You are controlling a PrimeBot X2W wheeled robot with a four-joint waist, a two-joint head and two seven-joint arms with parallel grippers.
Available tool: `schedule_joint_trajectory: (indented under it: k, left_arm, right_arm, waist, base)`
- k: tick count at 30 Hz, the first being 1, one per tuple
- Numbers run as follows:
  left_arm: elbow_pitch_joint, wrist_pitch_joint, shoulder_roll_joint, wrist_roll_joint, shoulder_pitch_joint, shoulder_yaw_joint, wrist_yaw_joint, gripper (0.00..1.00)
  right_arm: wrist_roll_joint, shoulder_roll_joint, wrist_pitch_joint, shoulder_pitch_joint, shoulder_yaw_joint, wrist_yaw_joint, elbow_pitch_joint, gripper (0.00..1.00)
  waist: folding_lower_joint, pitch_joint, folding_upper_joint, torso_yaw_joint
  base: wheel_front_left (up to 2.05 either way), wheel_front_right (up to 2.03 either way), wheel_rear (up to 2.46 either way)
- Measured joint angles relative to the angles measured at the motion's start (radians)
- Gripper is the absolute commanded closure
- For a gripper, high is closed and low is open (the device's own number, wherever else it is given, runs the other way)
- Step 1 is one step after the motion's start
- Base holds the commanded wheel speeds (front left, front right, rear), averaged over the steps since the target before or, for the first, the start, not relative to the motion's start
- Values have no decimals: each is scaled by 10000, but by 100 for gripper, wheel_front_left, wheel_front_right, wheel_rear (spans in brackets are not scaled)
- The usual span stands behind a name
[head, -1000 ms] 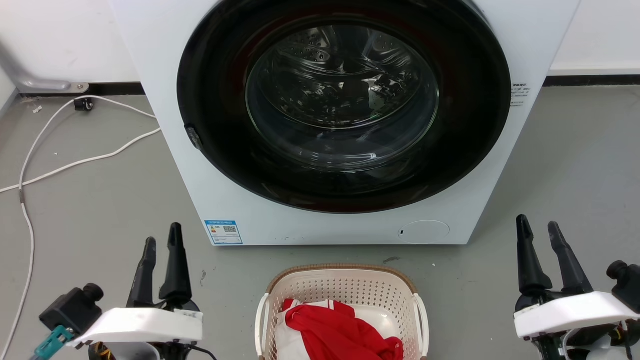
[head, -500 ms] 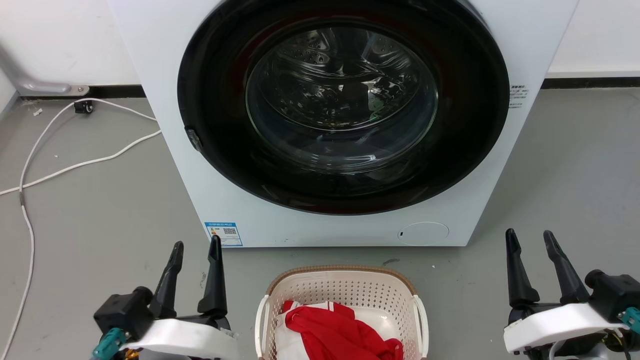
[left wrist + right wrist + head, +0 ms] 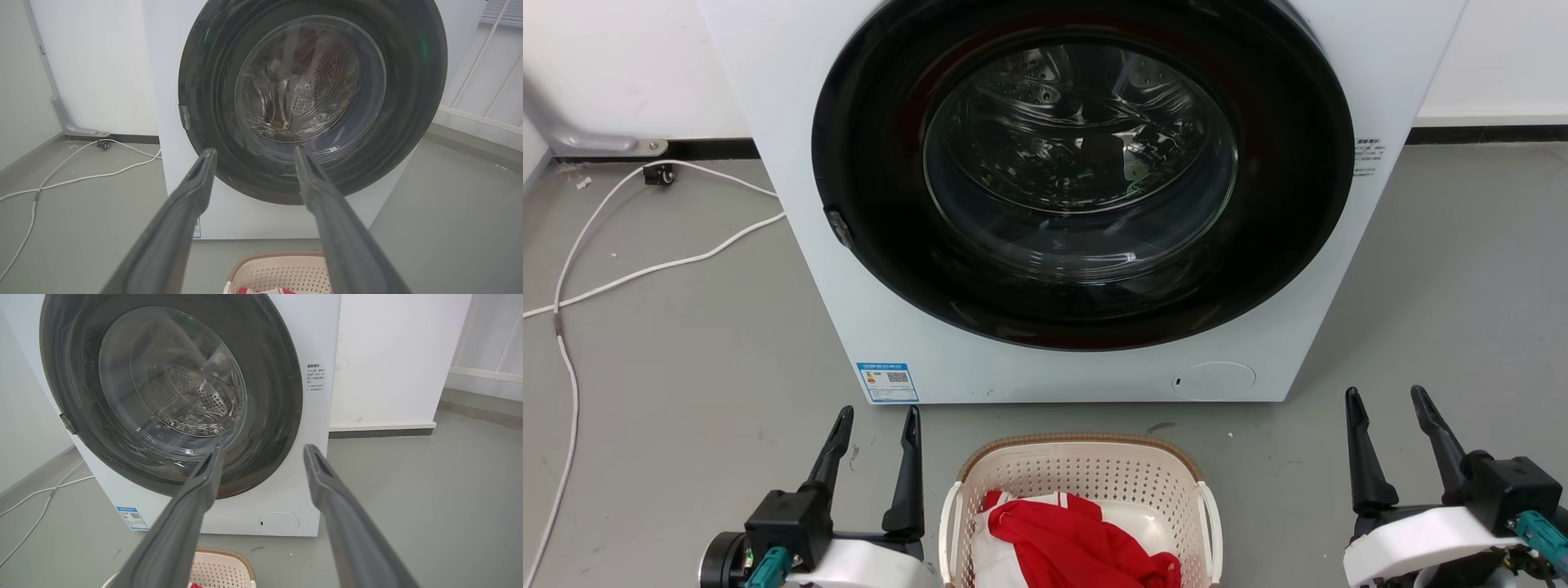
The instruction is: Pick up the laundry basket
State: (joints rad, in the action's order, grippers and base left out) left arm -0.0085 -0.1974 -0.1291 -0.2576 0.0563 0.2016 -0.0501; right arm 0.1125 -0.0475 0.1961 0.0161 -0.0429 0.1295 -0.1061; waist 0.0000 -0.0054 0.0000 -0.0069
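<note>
laundry basket (image 3: 1086,472) sits on the floor (image 3: 686,367) with red cloth (image 3: 1078,539) inside; left hand (image 3: 880,418) just beside it, right hand (image 3: 1386,398) further off; both open, holding nothing

Your left gripper (image 3: 879,411) sits low at the left of the head view. Its fingers (image 3: 907,474) point up, lean a touch to the right, and are spread wide with nothing between them. Your right gripper (image 3: 1386,392) is at the lower right, well apart from the other one, splayed the same way but leaning slightly left, also empty-handed. Both wrist views back that up, with a big gap between each pair of tips. The left wrist shell (image 3: 866,565) and right wrist shell (image 3: 1417,543) are white, and each carries a black camera block (image 3: 788,518) with a teal plug (image 3: 765,567).
</note>
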Motion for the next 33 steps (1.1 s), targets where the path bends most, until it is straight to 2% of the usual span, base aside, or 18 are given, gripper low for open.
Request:
schedule_joint_trajectory:
  k: [7,13,20,33]
  left_arm:
    - [-54,-125,178,-205,29,-96,341,0]
    - [31,-251,330,270,209,-276,688,0]
    - [165,-366,474,995,267,-426,763,0]
    - [153,-621,596,2219,386,-416,851,0]
  right_arm:
    - [-326,-2,134,1,-17,13,48,0]
    - [-462,-4,240,31,10,13,52,0]
    - [-541,-6,393,53,35,13,35,0]
    - [-1413,-8,644,97,151,13,23,0]
  waist:
    - [0,-10,0,-1]
    - [0,-41,0,-5]
    - [0,-55,0,-8]
    - [0,-127,0,9]
  base:
    - [0,0,0]
    - [0,0,0]
    - [0,0,0]
    - [0,0,0]
